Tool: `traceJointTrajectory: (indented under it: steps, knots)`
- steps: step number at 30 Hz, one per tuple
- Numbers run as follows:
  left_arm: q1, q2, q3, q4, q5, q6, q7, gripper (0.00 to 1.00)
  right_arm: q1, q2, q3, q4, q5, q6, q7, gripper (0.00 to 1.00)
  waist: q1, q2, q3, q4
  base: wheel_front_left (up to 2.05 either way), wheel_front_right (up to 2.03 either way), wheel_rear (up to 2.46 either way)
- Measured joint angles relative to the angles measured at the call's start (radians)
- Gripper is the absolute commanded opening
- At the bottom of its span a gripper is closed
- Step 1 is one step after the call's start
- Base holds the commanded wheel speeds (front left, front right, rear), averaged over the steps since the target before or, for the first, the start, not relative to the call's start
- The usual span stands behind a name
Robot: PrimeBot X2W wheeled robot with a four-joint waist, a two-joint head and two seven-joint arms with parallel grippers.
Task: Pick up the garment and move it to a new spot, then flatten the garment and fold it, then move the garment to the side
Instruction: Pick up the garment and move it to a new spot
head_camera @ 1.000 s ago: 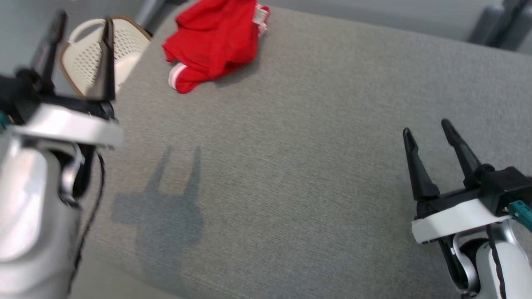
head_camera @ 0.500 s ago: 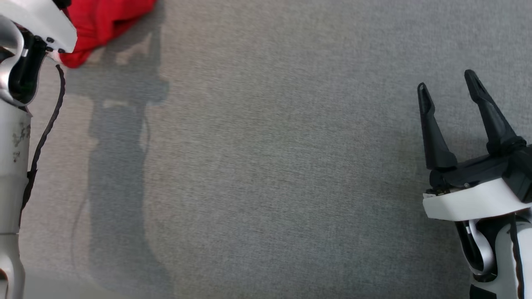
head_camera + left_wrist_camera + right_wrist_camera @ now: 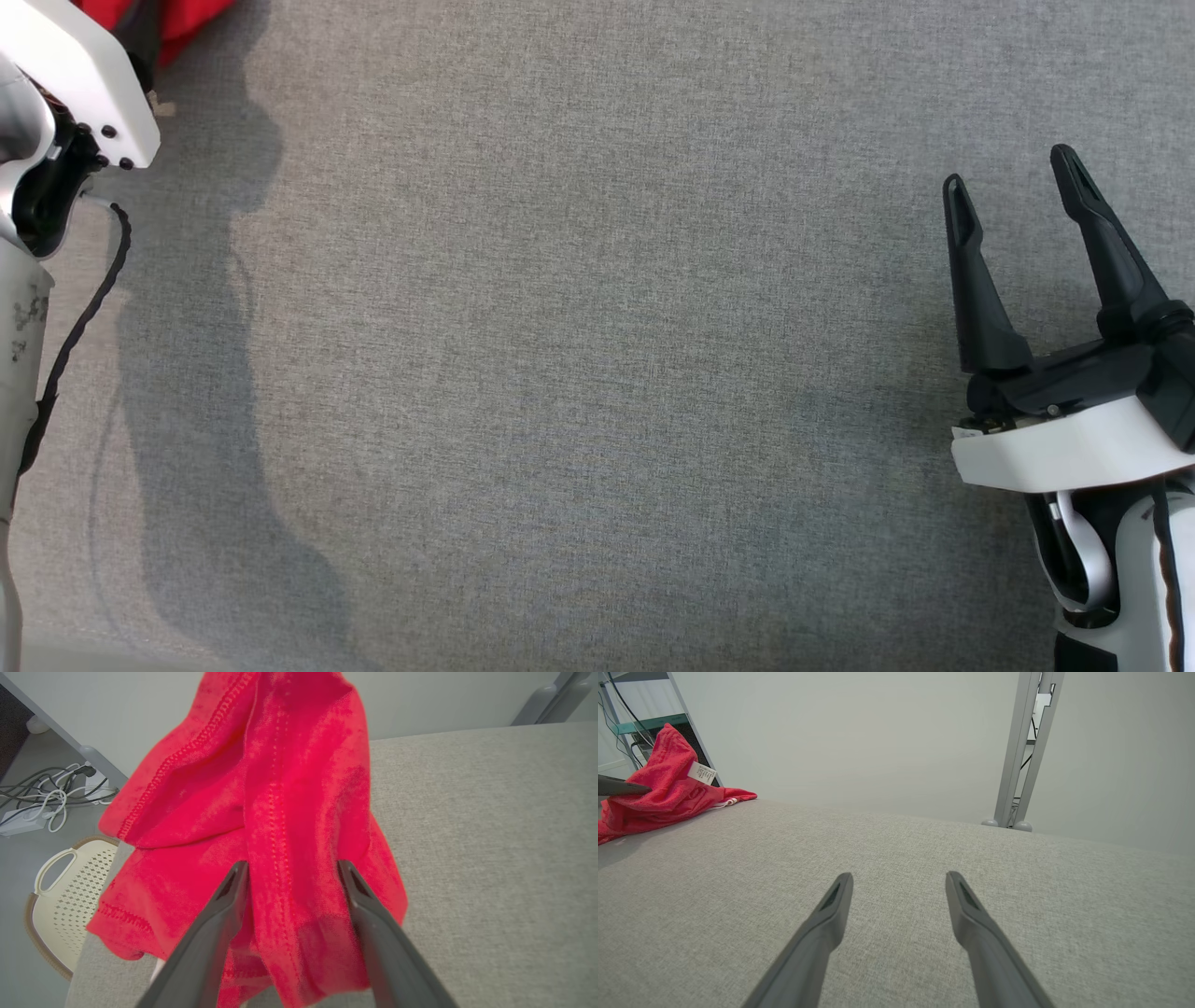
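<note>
Work surface [image 3: 597, 327]: grey woven upholstery cloth, fine heathered weave, flat, stitched seam near the front edge. Garment [image 3: 280, 788]: bright red terry-like knit, nubby pile, rows of raised chain stitching along seams and hems; heaped, not flat, with one ridge standing up in a peak. It sits at the far left corner of the surface, partly over the edge; in the head view a red scrap shows at the top left corner. From the right wrist view the garment [image 3: 668, 793] carries a white printed label [image 3: 701, 772] and a white-striped trim at its low end. Left gripper [image 3: 292, 868]: fingers dark, tapered, matte, spread wide with the red ridge between them; jaws not closed on the cloth. Right gripper [image 3: 1008, 168]: fingers parted, nothing between them, poised over bare cloth, well apart from the garment. Beside the corner, on the floor: cream perforated plastic basket [image 3: 60, 891] with loop handle and brown rim.
</note>
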Motion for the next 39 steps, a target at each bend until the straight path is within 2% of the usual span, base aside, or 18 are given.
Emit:
traceJointTrajectory:
  steps: [2,3,4,15,20,30,39]
  knots:
    - [-0.004,0.002,-0.002,0.021,-0.001,0.0,0.004,0.15,-0.002,0.0,0.002,0.005,0.003,0.0,-0.005,1.0,0.0,0.0,-0.004,-0.001,0.0,0.0,0.0]
    - [-0.004,0.002,-0.003,0.029,-0.002,0.0,0.003,0.15,-0.003,0.0,0.001,0.007,0.005,0.0,-0.007,1.0,0.0,0.0,-0.005,-0.001,0.0,0.0,0.0]
    - [-0.004,0.001,-0.006,0.036,-0.003,0.0,0.003,0.0,-0.003,0.0,0.001,0.01,0.008,0.0,-0.008,1.0,0.0,0.0,-0.008,-0.001,0.0,0.0,0.0]
    - [-0.005,0.0,-0.021,0.055,-0.033,-0.002,-0.042,0.0,-0.01,0.0,-0.001,0.033,0.017,0.0,-0.025,1.0,0.0,0.0,-0.025,-0.007,0.0,0.0,0.0]
    - [-0.018,0.02,-0.03,0.03,-0.049,-0.002,-0.063,0.0,-0.008,0.0,-0.006,0.056,0.028,0.0,-0.044,1.0,0.0,0.0,-0.054,-0.013,0.0,0.0,0.0]
    - [-0.061,0.054,-0.112,-0.128,-0.089,-0.002,-0.054,0.0,0.013,0.0,-0.011,0.156,0.101,0.0,-0.118,1.0,0.0,0.0,-0.174,-0.036,0.0,0.0,0.0]
    - [-0.091,0.019,-0.265,-0.341,-0.114,-0.002,-0.012,0.0,0.061,0.0,-0.036,0.265,0.168,0.0,-0.191,1.0,0.0,0.0,-0.323,-0.095,0.0,0.0,0.0]
